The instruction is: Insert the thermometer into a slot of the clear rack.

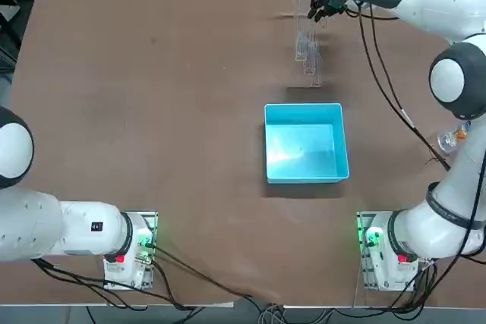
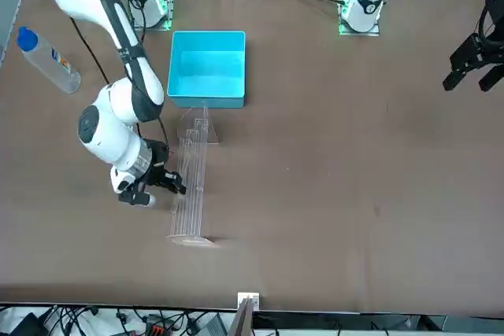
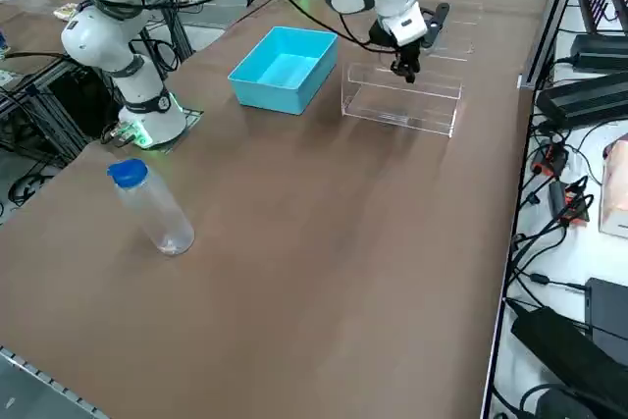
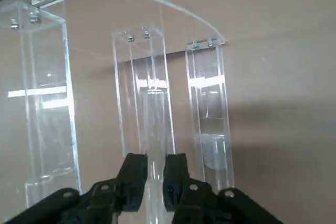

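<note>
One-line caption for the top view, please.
Right gripper at the clear rack, beyond a blue box on the brown table.

The right arm [image 1: 437, 233] wore glossy white shells, rounded joints and dark gray bands, with black cables [image 1: 370, 58] strapped along it (a green light [image 1: 373, 237] glowed at its base). At its end, the right gripper [image 4: 155, 179] showed matte-black, angular fingers [image 4: 134, 174] studded with silvery screws [image 4: 193, 187].

The rack [image 4: 71, 103] is glossy clear plastic; the tabletop [image 1: 152, 149] smooth.
</note>
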